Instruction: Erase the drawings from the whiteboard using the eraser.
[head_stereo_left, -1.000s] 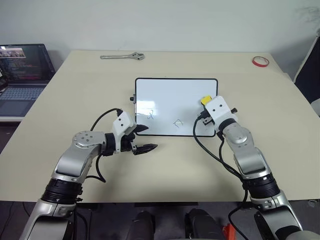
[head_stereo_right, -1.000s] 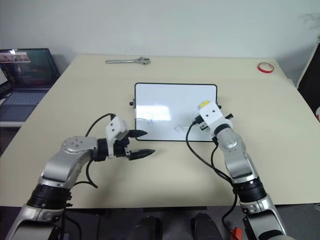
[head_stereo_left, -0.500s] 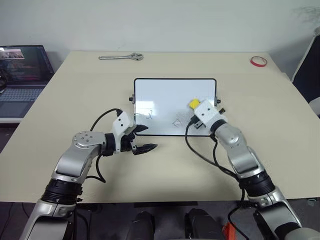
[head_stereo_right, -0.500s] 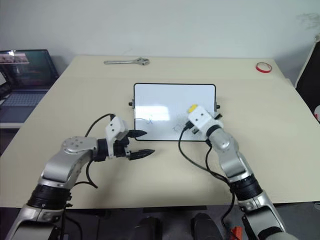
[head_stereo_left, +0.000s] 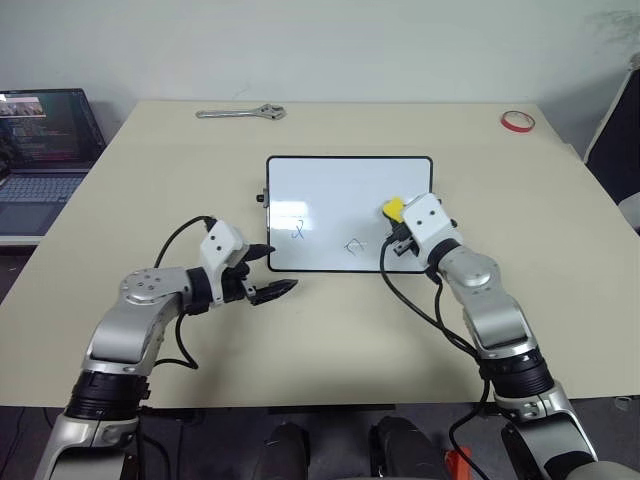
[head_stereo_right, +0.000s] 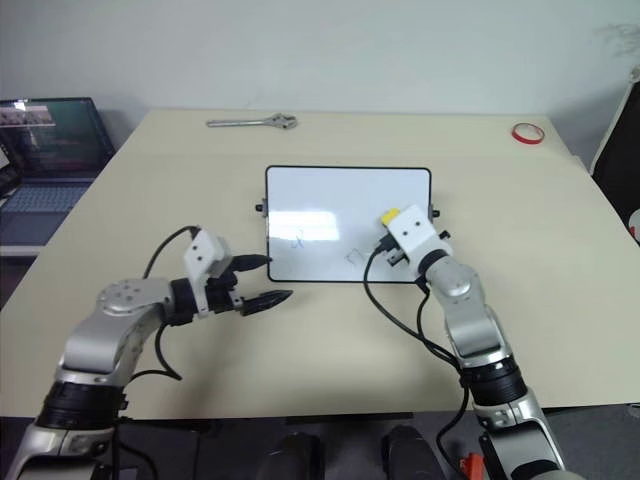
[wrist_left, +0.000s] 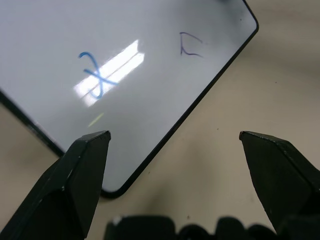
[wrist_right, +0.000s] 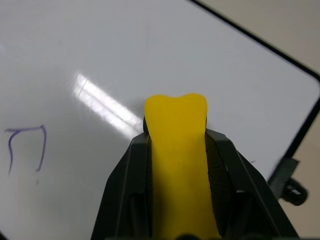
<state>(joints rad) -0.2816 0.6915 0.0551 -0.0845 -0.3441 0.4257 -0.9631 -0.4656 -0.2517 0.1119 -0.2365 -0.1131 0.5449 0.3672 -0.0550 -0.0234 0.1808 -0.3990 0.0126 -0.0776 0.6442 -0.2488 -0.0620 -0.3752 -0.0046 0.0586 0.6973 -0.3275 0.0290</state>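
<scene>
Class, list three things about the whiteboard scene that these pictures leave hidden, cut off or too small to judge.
1. The yellow block eraser: its underside is hidden between the right gripper fingers in the right wrist view.
2. Whether the eraser touches the white black-framed whiteboard: hidden behind the gripper body in the head views.
3. The laptop beside the table: cut off by the left eye view's edge, its screen text too small.
</scene>
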